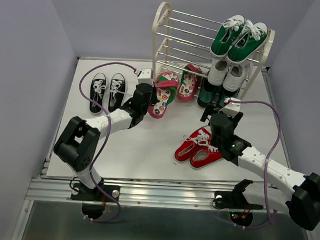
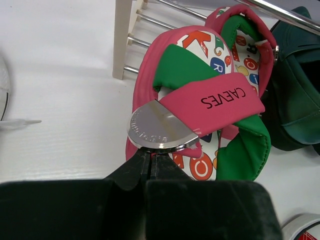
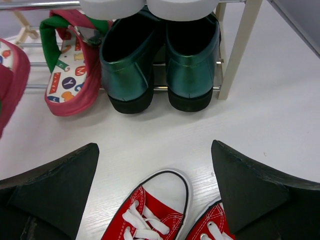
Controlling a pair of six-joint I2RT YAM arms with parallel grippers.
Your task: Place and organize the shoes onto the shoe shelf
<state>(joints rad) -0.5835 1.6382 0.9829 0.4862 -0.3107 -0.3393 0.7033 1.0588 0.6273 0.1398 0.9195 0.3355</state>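
Observation:
My left gripper (image 1: 149,99) is shut on the side of a red-pink-green flip-flop (image 2: 210,100), by its silver tag (image 2: 157,127); the flip-flop lies just in front of the shoe shelf (image 1: 160,38). Its mate (image 1: 188,82) sits partly under the shelf's lowest rods. The black-white sneakers (image 1: 107,89) stand side by side at the left. The red sneakers (image 1: 197,148) stand front centre. My right gripper (image 3: 154,147) is open and empty, just above and beyond the red sneakers' toes (image 3: 162,192), facing the shelf.
Green-and-white sneakers (image 1: 238,38) sit on the shelf's top right. Dark green boots (image 3: 160,60) stand at the shelf's lower right, beside its cream leg (image 3: 235,50). Walls close in on the left, right and back of the white table (image 1: 147,146).

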